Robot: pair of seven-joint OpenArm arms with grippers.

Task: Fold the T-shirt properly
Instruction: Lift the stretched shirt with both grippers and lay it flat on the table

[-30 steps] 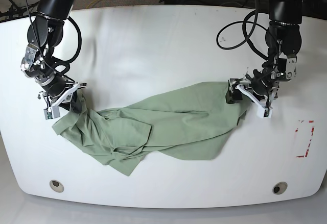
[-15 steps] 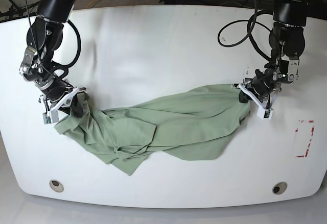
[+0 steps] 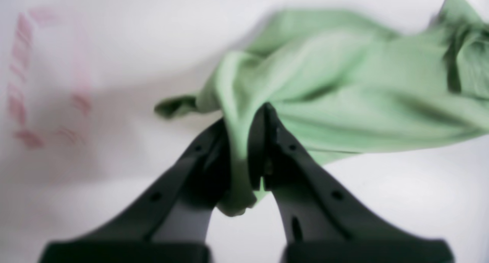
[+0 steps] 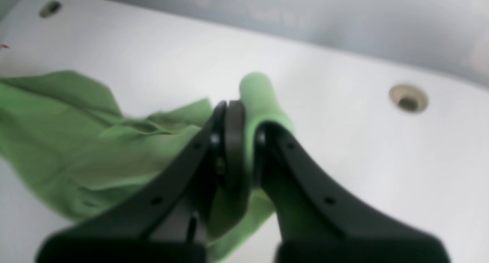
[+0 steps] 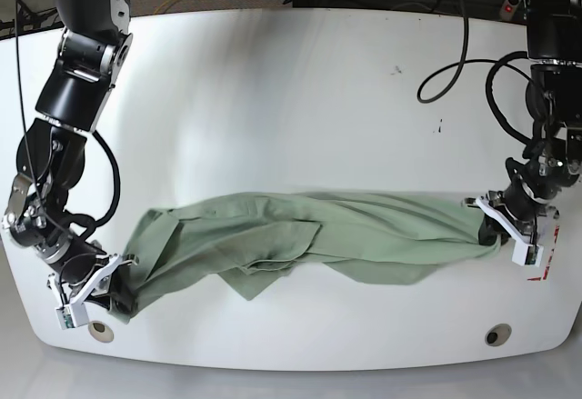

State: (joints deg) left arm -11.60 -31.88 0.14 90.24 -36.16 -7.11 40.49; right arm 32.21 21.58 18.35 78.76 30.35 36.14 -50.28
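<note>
T-shirt stretched between both grippers along the front of the tabletop.

The sage-green T-shirt (image 5: 309, 240) lies drawn out lengthwise across the white tabletop (image 5: 291, 99), nearer its front edge. The left gripper (image 5: 498, 226), close to the tabletop's right edge by a red mark (image 5: 546, 267), has its jaws clamped on one end of the cloth; the right gripper (image 5: 102, 292), near the front-left corner, pinches the other end.

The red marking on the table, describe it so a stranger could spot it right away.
Start at the white table and follow the T-shirt to the end gripped by the left gripper. Just beyond it, by the table's edge, sits a red dashed rectangle outline, the only marking printed there.
</note>
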